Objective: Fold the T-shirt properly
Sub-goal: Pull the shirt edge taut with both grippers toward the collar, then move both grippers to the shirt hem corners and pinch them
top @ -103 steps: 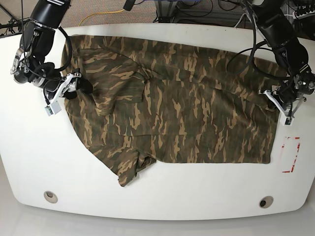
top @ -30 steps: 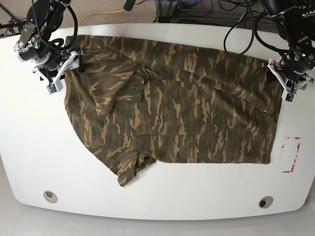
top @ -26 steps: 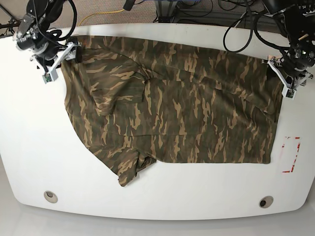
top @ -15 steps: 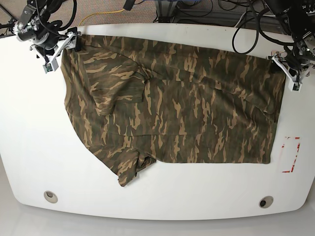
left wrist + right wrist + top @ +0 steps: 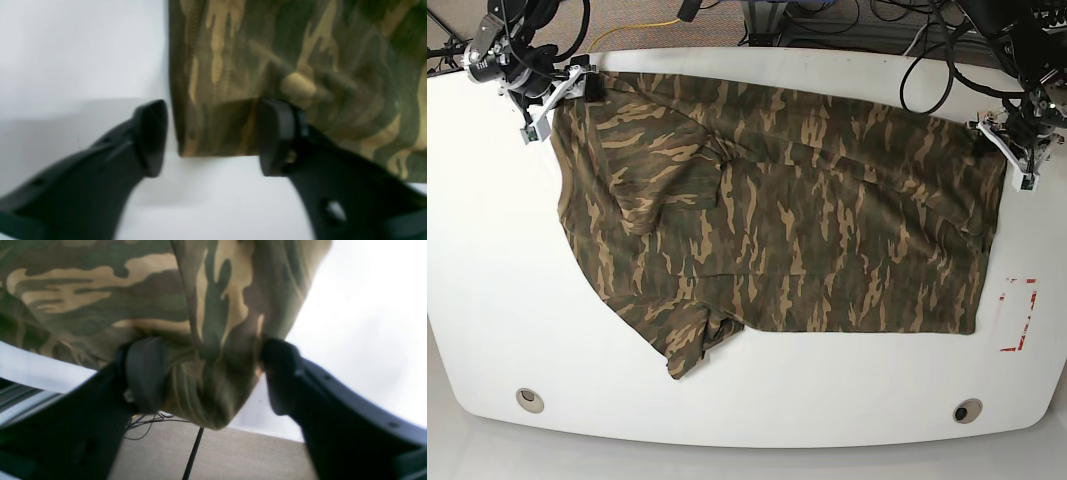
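The camouflage T-shirt (image 5: 777, 200) lies spread flat on the white table (image 5: 487, 300), one short sleeve folded in at the near left (image 5: 692, 345). My left gripper (image 5: 1019, 160) is at the shirt's far right corner. In the left wrist view it (image 5: 213, 136) stands open astride that corner (image 5: 217, 126), one finger (image 5: 277, 136) against the cloth and the other (image 5: 150, 136) just clear of it. My right gripper (image 5: 552, 95) is at the far left corner. In the right wrist view its jaws (image 5: 213, 373) stand wide around a bunched fold of the shirt (image 5: 206, 386) that hangs over the table edge.
A red-outlined rectangle (image 5: 1017, 315) is marked on the table near the right edge. Two round holes (image 5: 529, 399) (image 5: 967, 411) sit near the front edge. Cables (image 5: 847, 20) lie beyond the far edge, and the floor (image 5: 233, 456) shows below the right gripper.
Both grippers have moved away from the camera along the shirt's sides to its far corners. The left jaws have opened. The shirt itself has barely shifted.
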Tool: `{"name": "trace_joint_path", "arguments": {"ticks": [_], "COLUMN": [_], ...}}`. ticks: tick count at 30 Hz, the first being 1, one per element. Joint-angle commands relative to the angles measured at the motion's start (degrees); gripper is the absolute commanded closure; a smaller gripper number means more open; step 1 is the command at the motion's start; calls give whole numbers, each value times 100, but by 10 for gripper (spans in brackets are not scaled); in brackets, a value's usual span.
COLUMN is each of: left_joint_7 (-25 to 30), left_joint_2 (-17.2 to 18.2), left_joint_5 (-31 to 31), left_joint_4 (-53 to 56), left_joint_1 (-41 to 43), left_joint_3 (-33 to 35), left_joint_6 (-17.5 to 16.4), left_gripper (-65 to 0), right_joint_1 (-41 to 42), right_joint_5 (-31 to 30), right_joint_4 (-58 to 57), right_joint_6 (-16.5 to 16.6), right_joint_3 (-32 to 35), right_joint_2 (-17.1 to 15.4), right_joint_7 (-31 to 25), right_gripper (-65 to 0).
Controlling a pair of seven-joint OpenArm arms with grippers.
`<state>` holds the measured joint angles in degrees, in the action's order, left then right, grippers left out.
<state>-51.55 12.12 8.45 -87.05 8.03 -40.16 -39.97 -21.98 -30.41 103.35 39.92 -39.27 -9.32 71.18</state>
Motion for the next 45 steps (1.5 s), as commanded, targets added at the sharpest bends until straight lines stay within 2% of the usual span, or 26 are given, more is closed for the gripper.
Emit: {"name": "trace_joint_path", "arguments": {"ticks": [1, 4, 7, 10, 14, 20, 21, 23, 27, 29, 30, 34, 35, 37, 41, 45], "left_joint_7": [-36, -36, -36, -45, -54, -63, -63, -63, -63, -63, -63, -71, -89, -335, -924, -924], "left_joint_2": [94, 94, 85, 23, -205, -408, -425, -487, -487, -487, -469, -434, -434, -311, 50, 208], "left_joint_5": [-67, -67, -32, -23, -67, -49, -32, -32, -32, -23, -23, 100, 179, 434, 1349, 1832], "left_joint_4": [-47, -100, -284, -557, -1076, -1586, -1612, -1656, -1656, -1656, -1656, -1867, -1955, -2183, -2359, -2368], "left_joint_1": [10, 177, 397, 660, 1144, 1698, 1759, 1839, 1821, 1821, 1821, 1786, 1777, 1777, 1724, 1619], "left_joint_3": [3, 12, 21, 21, -23, 21, 21, 21, -15, -15, -15, 12, 21, 21, -23, -76], "left_joint_6": [-3, -3, -3, -3, -3, -3, -3, -3, -3, -3, -3, -3, -3, -3, -3, -3], "left_gripper": [-222, -90, -82, -82, -82, -83, -90, -151, -321, -372, -381, -381, -381, -382, -381, -379], "right_joint_1": [-4, -4, -40, -48, -242, -339, -339, -391, -303, -268, -259, -251, -242, -198, -22, 585], "right_joint_5": [-49, -58, -75, -49, -84, -93, -93, -93, -93, -93, -93, -93, -93, -119, -523, -576], "right_joint_4": [52, 52, 69, 69, 69, 69, 69, 69, 69, 69, 87, 456, 570, 825, 931, 922], "right_joint_6": [8, 8, 8, 8, 8, 8, 8, 8, 8, 8, 8, 8, 8, 8, 8, 8], "right_joint_3": [-16, -16, -16, -69, -78, -174, -218, -350, -403, -403, -421, -684, -746, -834, -843, -825], "right_joint_2": [-57, -57, -83, -127, -417, -558, -558, -567, -575, -575, -575, -532, -523, -523, -575, -575], "right_joint_7": [8, 8, 25, 34, 43, 25, 25, 16, 16, 16, 16, 25, 43, 52, 52, 359], "right_gripper": [-303, -127, -33, -41, -41, -41, -41, -41, -44, -90, -146, -325, -350, -390, -401, -401]}}
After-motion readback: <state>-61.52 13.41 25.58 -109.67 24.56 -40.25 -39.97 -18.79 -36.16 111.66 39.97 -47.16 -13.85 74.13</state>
